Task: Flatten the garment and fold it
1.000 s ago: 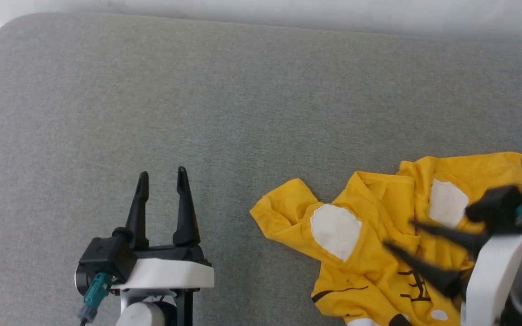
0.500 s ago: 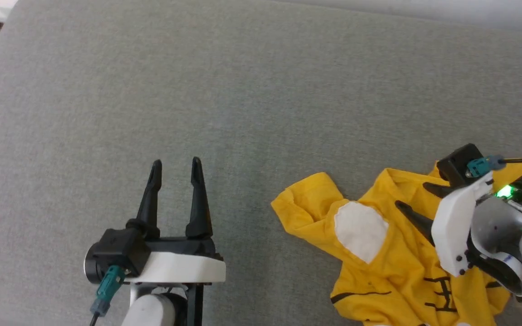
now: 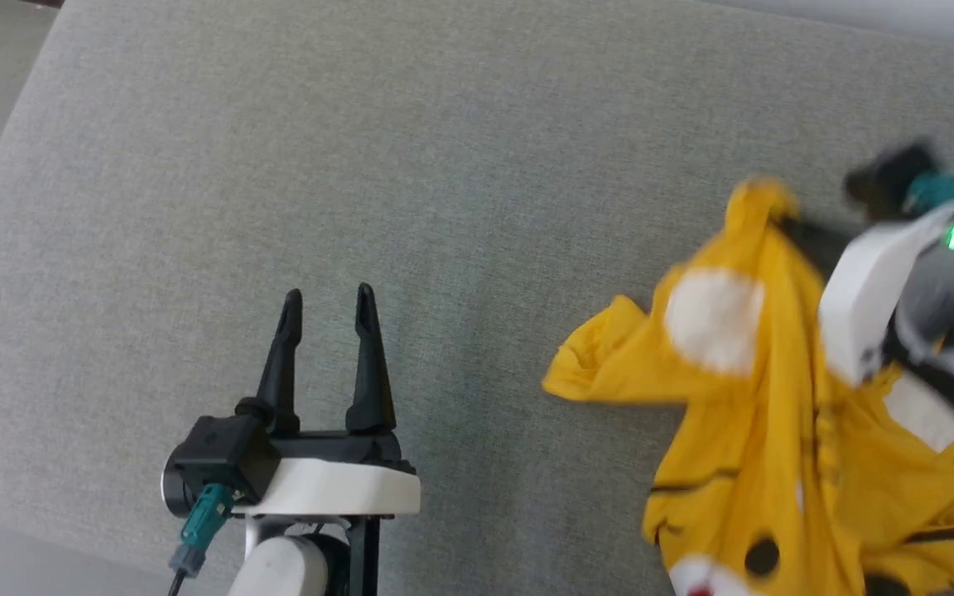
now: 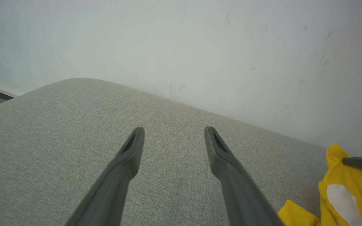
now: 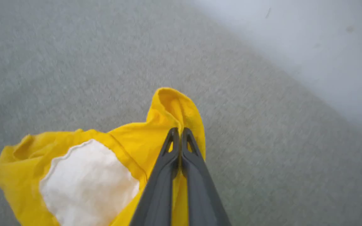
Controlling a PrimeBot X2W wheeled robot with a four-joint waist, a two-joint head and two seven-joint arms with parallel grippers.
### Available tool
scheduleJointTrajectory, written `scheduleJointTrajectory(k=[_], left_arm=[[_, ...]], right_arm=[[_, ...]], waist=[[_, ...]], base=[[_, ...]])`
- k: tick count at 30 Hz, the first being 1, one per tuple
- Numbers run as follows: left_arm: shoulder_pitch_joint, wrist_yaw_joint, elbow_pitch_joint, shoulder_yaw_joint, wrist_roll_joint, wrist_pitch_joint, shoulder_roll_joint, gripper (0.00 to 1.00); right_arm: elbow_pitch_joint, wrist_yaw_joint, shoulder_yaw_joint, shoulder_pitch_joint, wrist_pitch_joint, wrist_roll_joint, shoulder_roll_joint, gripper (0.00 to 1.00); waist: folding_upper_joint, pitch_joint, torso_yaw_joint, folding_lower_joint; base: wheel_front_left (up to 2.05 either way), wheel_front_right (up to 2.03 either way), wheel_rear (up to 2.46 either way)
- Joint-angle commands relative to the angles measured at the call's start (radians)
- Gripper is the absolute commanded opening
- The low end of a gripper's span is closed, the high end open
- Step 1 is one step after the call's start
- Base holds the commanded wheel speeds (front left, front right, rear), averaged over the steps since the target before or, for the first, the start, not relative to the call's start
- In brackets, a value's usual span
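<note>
Fingers (image 5: 165, 163) of the right gripper (image 5: 178, 131) are pressed together on a small yellow fold at the topmost tip of the garment (image 3: 742, 430). The left gripper (image 3: 328, 294) sits low in the left half of the head view, its fingers wide apart with nothing between them, well apart from the cloth. A grey padded surface (image 3: 361, 149) spans most of that view, and in the left wrist view a pale wall (image 4: 200, 37) rises behind it. The garment lies crumpled at the right side of the head view. Its long axis runs almost straight up the frame, from the pinched peak at the upper right down to the bottom edge. The gripped end points toward the top of the frame and the printed face sits lower down. One sleeve (image 3: 585, 377) juts out to the left. Smaller marks follow down the cloth: a white patch (image 3: 713, 319), a black stripe (image 3: 692, 482) and a black dot (image 3: 763, 556). The hold looks slight, so the thin fold could slip out if the arm pulls hard or fast. With only one point held, the shirt may twist or hang bunched rather than open out. Its lower part may also drag on the textured surface and roll under itself. Whether the pinch takes one layer or several cannot be told.
</note>
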Motion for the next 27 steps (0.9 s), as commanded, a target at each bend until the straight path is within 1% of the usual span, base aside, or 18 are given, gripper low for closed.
scheduleJointTrajectory(k=[1,5,6,7,8,9,13,15,17,21,24,27], left_arm=[[-0.014,0.005,-0.003,-0.007,-0.007,-0.005,-0.003,1.0],[-0.041,0.001,0.005,-0.018,-0.021,-0.005,-0.003,1.0],[-0.047,0.003,0.009,-0.023,-0.024,-0.005,-0.003,1.0],[-0.054,0.008,0.012,-0.028,-0.027,-0.005,-0.003,1.0],[-0.06,0.012,0.015,-0.032,-0.031,-0.005,-0.003,1.0],[-0.067,0.016,0.018,-0.034,-0.036,-0.005,-0.003,1.0],[-0.088,0.025,0.031,-0.045,-0.055,-0.005,-0.003,1.0],[-0.091,0.03,0.036,-0.045,-0.057,-0.005,-0.003,1.0],[-0.089,0.032,0.04,-0.039,-0.054,-0.005,-0.003,1.0],[-0.071,0.027,0.045,-0.017,-0.035,-0.005,-0.003,1.0],[-0.051,0.018,0.044,0.004,-0.017,-0.005,-0.003,1.0],[-0.028,0.008,0.041,0.02,0.001,-0.005,0.001,1.0]], right_arm=[[0.0,-0.001,-0.019,-0.072,-0.03,-0.023,-0.002,0.0],[0.046,-0.001,-0.032,-0.21,-0.116,-0.088,0.01,0.0],[0.075,-0.001,-0.039,-0.24,-0.146,-0.109,0.017,0.08],[0.109,-0.001,-0.043,-0.267,-0.178,-0.137,0.022,0.35],[0.151,-0.001,-0.049,-0.289,-0.209,-0.165,0.03,0.96],[0.199,-0.001,-0.055,-0.305,-0.231,-0.194,0.039,1.0],[0.358,-0.001,-0.059,-0.345,-0.279,-0.261,0.077,1.0],[0.395,-0.001,-0.059,-0.351,-0.306,-0.265,0.097,1.0],[0.406,-0.001,-0.056,-0.352,-0.337,-0.258,0.108,1.0],[0.355,-0.001,-0.091,-0.312,-0.403,-0.211,0.125,1.0],[0.264,-0.001,-0.157,-0.233,-0.438,-0.166,0.14,1.0],[0.144,-0.001,-0.248,-0.115,-0.46,-0.156,0.159,1.0]], waist=[[0.0,0.005,0.012,0.0],[0.0,0.026,0.036,0.0],[0.0,0.032,0.042,0.0],[0.0,0.038,0.048,0.0],[0.0,0.043,0.053,0.0],[0.0,0.046,0.056,0.0],[0.0,0.049,0.062,0.0],[0.0,0.043,0.055,0.0],[0.0,0.033,0.043,0.0],[0.0,0.002,0.006,0.0],[0.0,-0.024,-0.029,0.0],[0.0,-0.048,-0.065,0.0]], base=[[0.0,0.0,0.0],[0.0,0.0,0.0],[0.0,0.0,0.0],[0.0,0.0,0.0],[0.0,0.0,0.0],[0.0,0.0,0.0],[0.0,0.0,0.0],[0.0,0.0,0.0],[0.0,0.0,0.0],[0.0,0.0,0.0],[0.0,0.0,0.0],[0.0,0.0,0.0]])
